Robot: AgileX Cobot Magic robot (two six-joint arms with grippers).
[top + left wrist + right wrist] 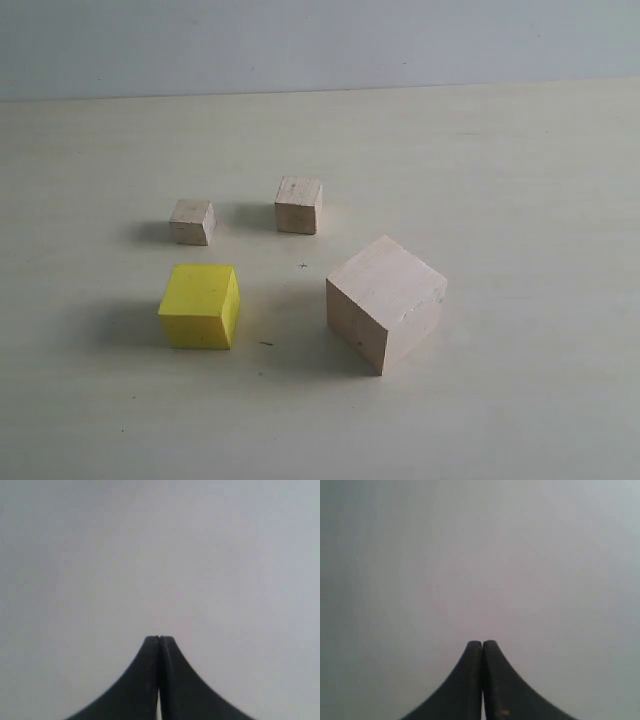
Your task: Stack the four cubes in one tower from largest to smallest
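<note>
Four cubes apart on table (520, 180): big cube (385, 300) right, yellow cube (200, 305) left, small cube (299, 204) and smallest cube (192, 221) behind. Left gripper (159, 639), right gripper (483, 643): pressed closed, empty. Open wide; seat yellow squarely on big.

Bare matt wood on large cube (385, 305), small cube (298, 204) and smallest cube (192, 221); smooth matt yellow coat on mid-sized cube (200, 305); smooth tabletop (520, 200).
</note>
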